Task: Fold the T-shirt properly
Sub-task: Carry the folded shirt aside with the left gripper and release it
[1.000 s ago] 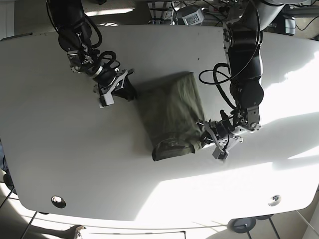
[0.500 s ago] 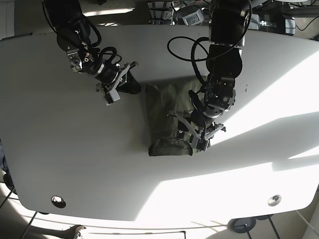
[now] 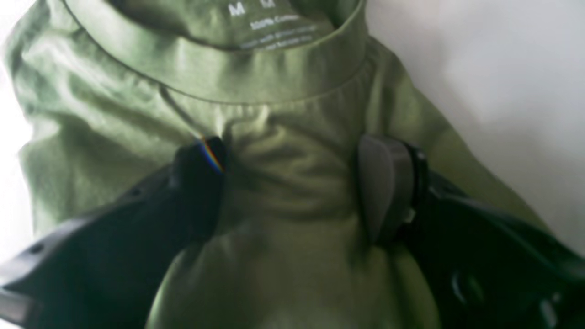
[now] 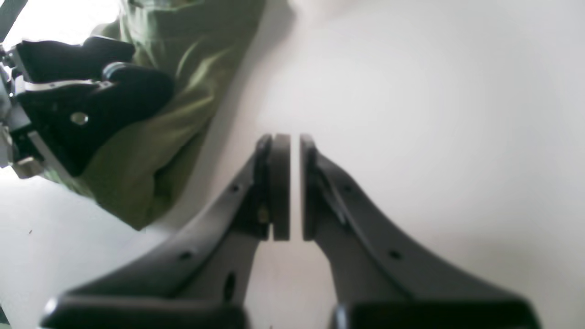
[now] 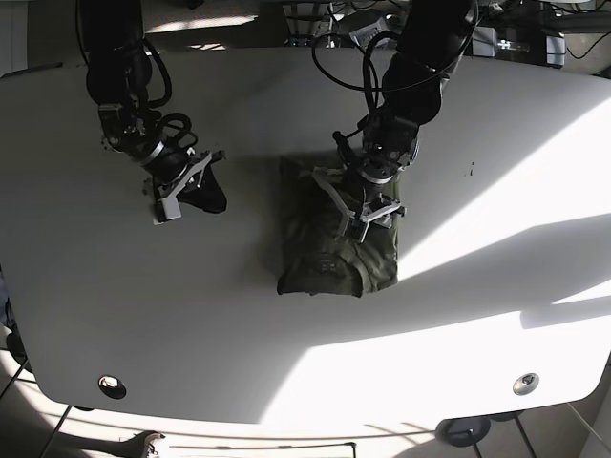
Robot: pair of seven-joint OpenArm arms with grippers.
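Observation:
The green T-shirt (image 5: 325,258) lies folded into a compact rectangle at the table's centre. My left gripper (image 5: 361,212) rests on its upper right part. In the left wrist view this gripper (image 3: 292,187) is open, its fingers (image 3: 388,183) pressing down either side of a pucker of shirt fabric (image 3: 274,105) just below the collar (image 3: 219,68). My right gripper (image 5: 205,191) is left of the shirt, apart from it. In the right wrist view it (image 4: 295,146) is shut and empty over bare table, with the shirt (image 4: 151,151) and the left gripper (image 4: 91,114) at upper left.
The white table (image 5: 477,286) has a bright sunlit patch at lower right. Two round holes sit near the front edge, one at the left (image 5: 112,385) and one at the right (image 5: 524,384). Cables and equipment (image 5: 368,29) crowd the back edge.
My left gripper moved from the shirt's lower right edge up onto its upper middle. My right gripper drew away to the left. The shirt now lies squarer.

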